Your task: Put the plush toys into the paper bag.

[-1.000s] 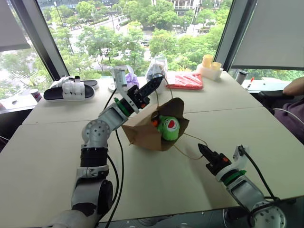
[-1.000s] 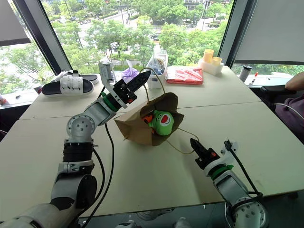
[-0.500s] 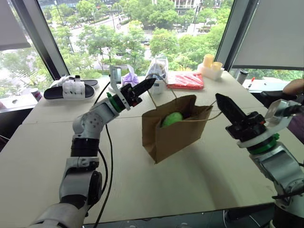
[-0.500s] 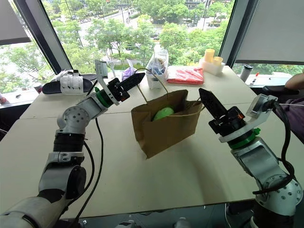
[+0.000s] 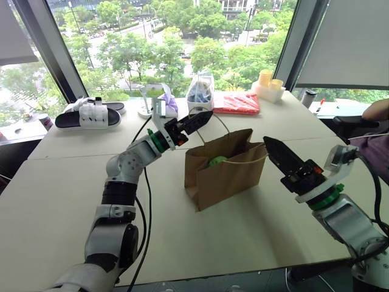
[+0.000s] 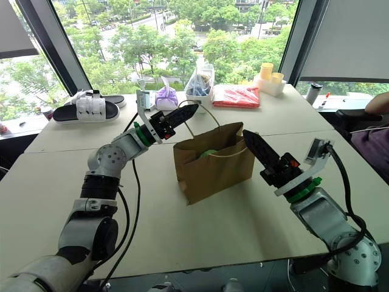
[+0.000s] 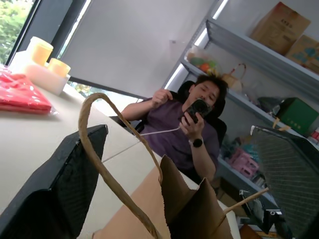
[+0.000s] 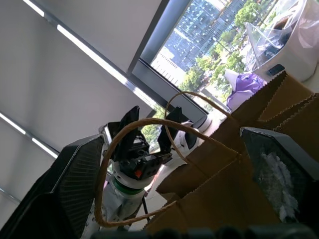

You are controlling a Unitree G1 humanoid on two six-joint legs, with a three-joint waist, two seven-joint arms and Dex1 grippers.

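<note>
The brown paper bag (image 5: 222, 177) stands upright in the middle of the table with its mouth open. A green plush toy (image 5: 217, 161) shows just inside the mouth. My left gripper (image 5: 205, 116) hovers at the bag's upper left, open. One twine handle (image 7: 107, 169) loops loosely between its fingers (image 7: 60, 189). My right gripper (image 5: 268, 143) is at the bag's upper right corner, also open, and the other handle (image 8: 127, 130) arcs between its fingers (image 8: 70, 184) ungripped.
Along the far table edge lie black-and-white sandals (image 5: 91, 113), a purple pouch (image 6: 166, 96), a clear plastic bag (image 5: 199, 91), a red packet (image 5: 238, 103) and yellow cups (image 5: 269, 82). A person (image 7: 194, 129) sits past the table's right side.
The bag went from lying on its side to standing upright. My right gripper rose from the table up to the bag's top. Both grippers opened and let the handles go.
</note>
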